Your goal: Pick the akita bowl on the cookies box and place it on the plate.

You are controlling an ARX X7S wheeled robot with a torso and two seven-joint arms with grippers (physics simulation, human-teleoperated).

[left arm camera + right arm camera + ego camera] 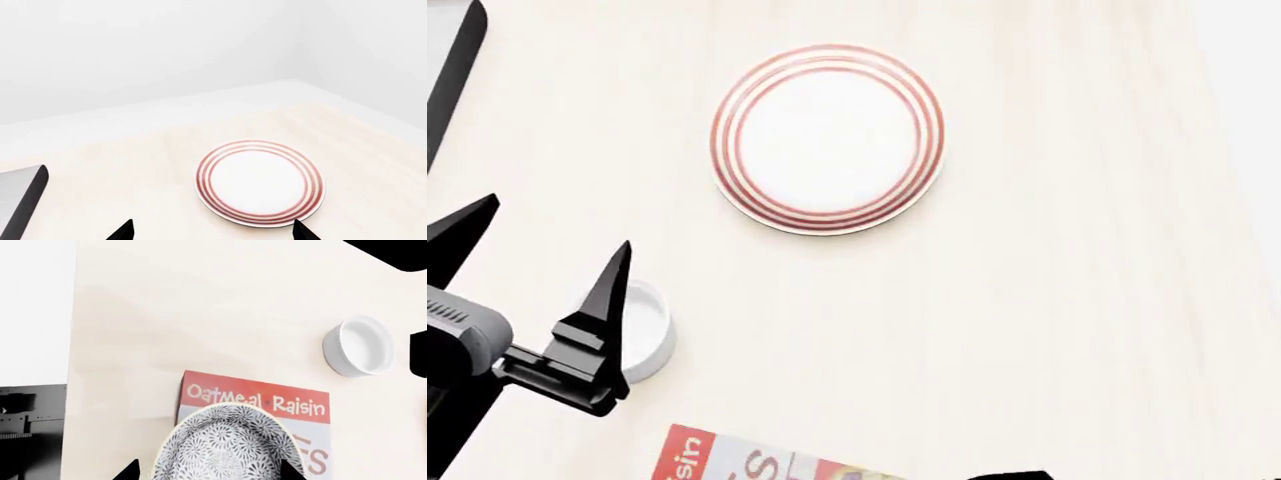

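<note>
1. At the far left of the head view a dark grey slab (451, 70) is cut off by the frame edge; what it is cannot be made out.
2. The left gripper (545, 248) hangs over the pale wooden table (1068, 300), its two black fingers spread wide with nothing between them. One fingertip (614, 275) overlaps the small plain white cup (651, 330), hiding part of its rim.
3. The plate (827, 215), white with red rings, lies bare in mid-table, well apart from the cup. The left wrist view shows it whole, just beyond that gripper's fingertips.
4. The cookies box (727, 462) shows only as a red-and-white corner at the bottom edge of the head view; the bowl is out of that frame.
5. In the right wrist view the akita bowl (223, 450) sits on the box, covering most of its lettering below "Oatmeal Raisin"; its near side is cropped.
6. The right gripper (210, 471) shows only two dark fingertips, one either side of the bowl, set apart; whether they touch it cannot be told.
</note>
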